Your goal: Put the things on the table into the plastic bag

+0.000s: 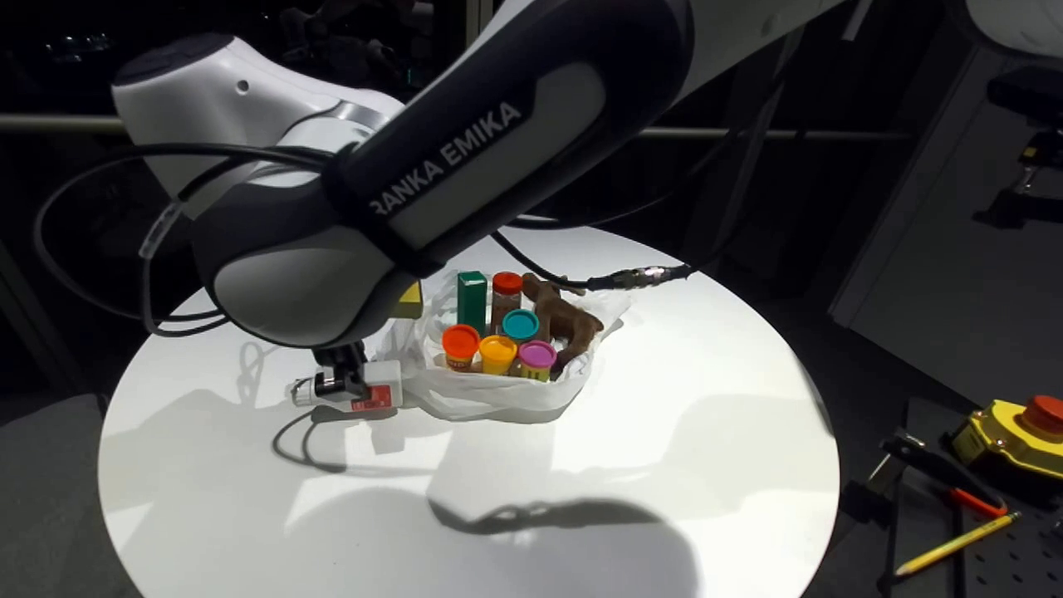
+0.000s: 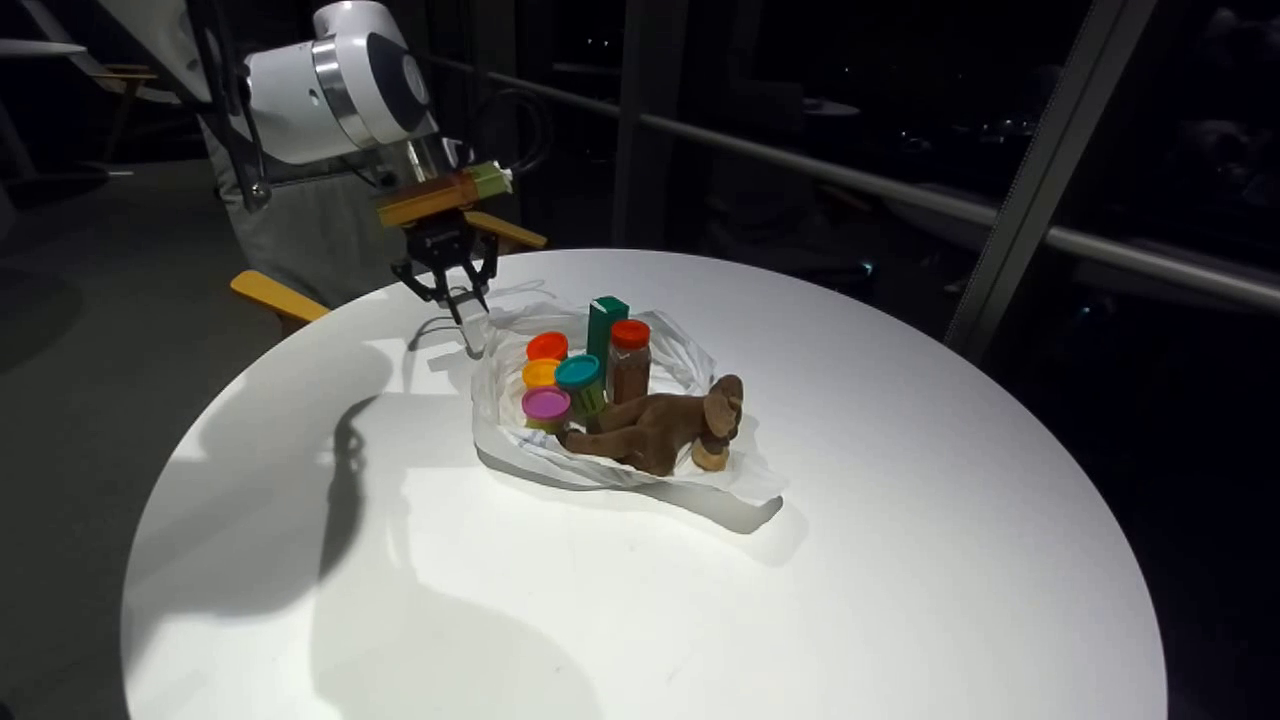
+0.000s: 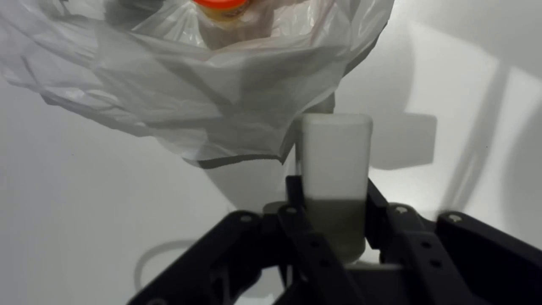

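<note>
White bottle (image 3: 337,169) pinched in the pincer (image 3: 335,207) just outside the plastic bag (image 1: 490,399)

Here we are at the round white surface (image 2: 900,560), and the pincer has its catch: two black fingers (image 3: 294,190) press against either side of the bottle, gripping it nearer the cap (image 1: 302,392) than the base (image 3: 337,119). The bottle is on its side, red label (image 1: 372,399) showing in an exterior view, cap pointing away from the bag and base just beside the crumpled plastic. Resting on the surface, or slightly above it? From these angles, that's hard to call.

Over to the bag, wide-mouthed and busy! Both exterior views show the crowd inside: a red-topped tub (image 1: 461,347), a yellow-topped tub (image 1: 498,355) and a purple-topped tub (image 1: 536,359) in a row, yellow in the middle, with a teal-topped tub (image 2: 582,385) tucked in close beside them. A green box (image 1: 472,301) stands upright next to a red-lidded jar (image 2: 630,366), and a brown toy animal (image 2: 655,430) lies on the side away from the bottle. In the wrist view, the near part of the bag fills the top left, with the red-topped tub inside it.

Up above, the robot arm (image 1: 515,124) stretches across in an exterior view, and off beyond the surface's edge sits a yellow box (image 1: 1003,438) topped by a red button (image 1: 1046,414), with a pencil (image 1: 955,545) lying near it.
</note>
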